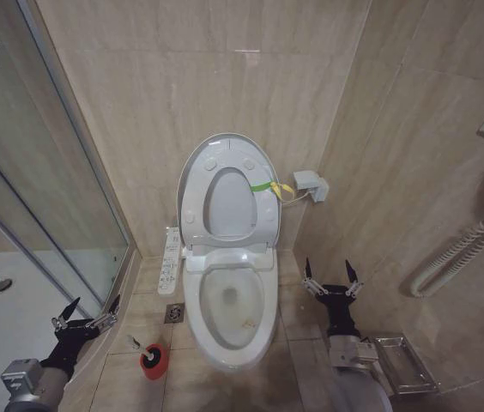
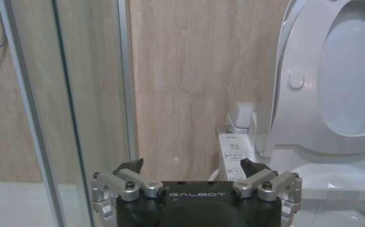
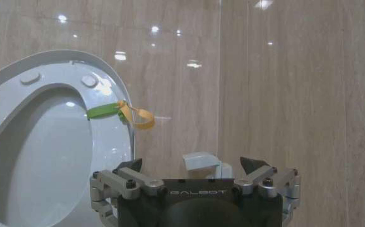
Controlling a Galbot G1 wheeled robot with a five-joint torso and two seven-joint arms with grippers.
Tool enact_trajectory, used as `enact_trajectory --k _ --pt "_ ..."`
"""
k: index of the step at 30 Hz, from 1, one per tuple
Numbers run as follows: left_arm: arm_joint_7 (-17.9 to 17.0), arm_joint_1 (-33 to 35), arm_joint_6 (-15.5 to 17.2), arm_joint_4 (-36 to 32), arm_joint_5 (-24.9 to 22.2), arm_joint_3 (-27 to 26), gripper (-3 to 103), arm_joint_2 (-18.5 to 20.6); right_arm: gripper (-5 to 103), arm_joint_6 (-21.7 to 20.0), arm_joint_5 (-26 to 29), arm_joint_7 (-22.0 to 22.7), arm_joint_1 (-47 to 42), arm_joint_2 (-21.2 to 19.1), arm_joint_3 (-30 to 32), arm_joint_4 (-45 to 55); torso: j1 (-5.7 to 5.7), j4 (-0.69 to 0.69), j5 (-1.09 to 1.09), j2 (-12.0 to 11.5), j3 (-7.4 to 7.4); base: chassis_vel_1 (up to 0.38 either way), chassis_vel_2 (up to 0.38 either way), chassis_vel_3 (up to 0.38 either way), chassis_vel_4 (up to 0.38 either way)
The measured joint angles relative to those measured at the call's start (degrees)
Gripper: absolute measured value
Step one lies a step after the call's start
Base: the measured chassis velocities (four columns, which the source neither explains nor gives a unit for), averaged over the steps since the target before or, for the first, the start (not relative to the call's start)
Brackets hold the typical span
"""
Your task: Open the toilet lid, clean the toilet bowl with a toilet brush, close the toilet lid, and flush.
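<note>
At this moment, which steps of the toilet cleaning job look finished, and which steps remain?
Done: the toilet lid stands raised against the wall, so the toilet bowl is exposed. In hand: nothing; the left tool and right tool hang open and empty either side of the toilet. Left: the toilet brush sits in its red holder, brownish stains remain in the bowl, and closing and flushing are not done.

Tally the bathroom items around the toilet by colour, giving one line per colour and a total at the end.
White: 3 – toilet lid, toilet bowl, remote panel
Red: 1 – toilet brush holder
Yellow-green: 1 – strap
Silver: 1 – floor drain
Total: 6
</note>
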Motion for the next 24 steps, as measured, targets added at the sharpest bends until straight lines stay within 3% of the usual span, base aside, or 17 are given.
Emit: enact_trajectory --k 24 --pt "0.0 0.0 0.0 0.0 0.0 0.0 100 0.0 100 0.0 0.0 0.0 0.0 0.0 0.0 0.0 0.00 0.00 0.00 0.0 0.00 0.000 0.000 0.000 0.000"
